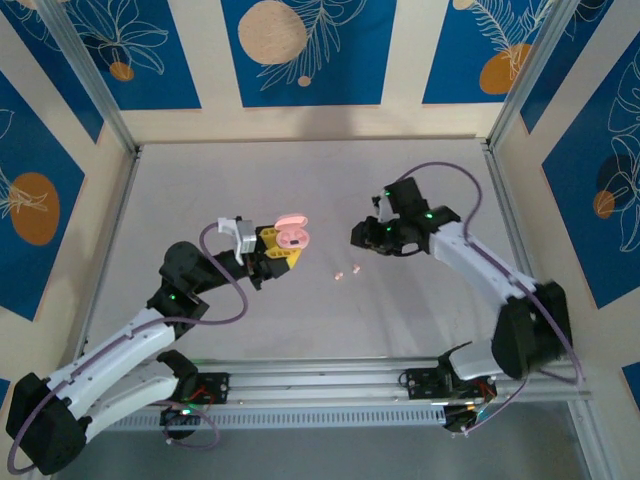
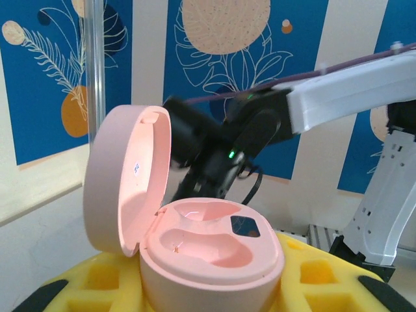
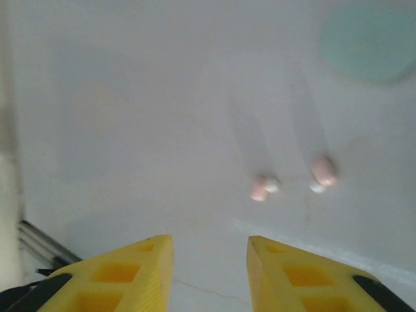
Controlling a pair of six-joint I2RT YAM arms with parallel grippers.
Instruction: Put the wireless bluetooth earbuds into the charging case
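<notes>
Two pink earbuds (image 3: pixel 265 187) lie loose and close together on the worktop (image 3: pixel 130 97), between the arms. They are apart from the pink charging case (image 2: pixel 211 250), which the left pincer (image 1: pixel 276 246) pinches, lid open, wells empty. The right pincer (image 3: pixel 209 250) hovers over the buds, spread and empty. The pickup is in hand: next, it likely must lower around one bud.

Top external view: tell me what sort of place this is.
Probably a lab robot test cell: a pale grey tabletop fenced by silver aluminium frame posts, blue leaf-pattern wall panels, and two white-and-black robot arms bolted to a metal rail.
</notes>
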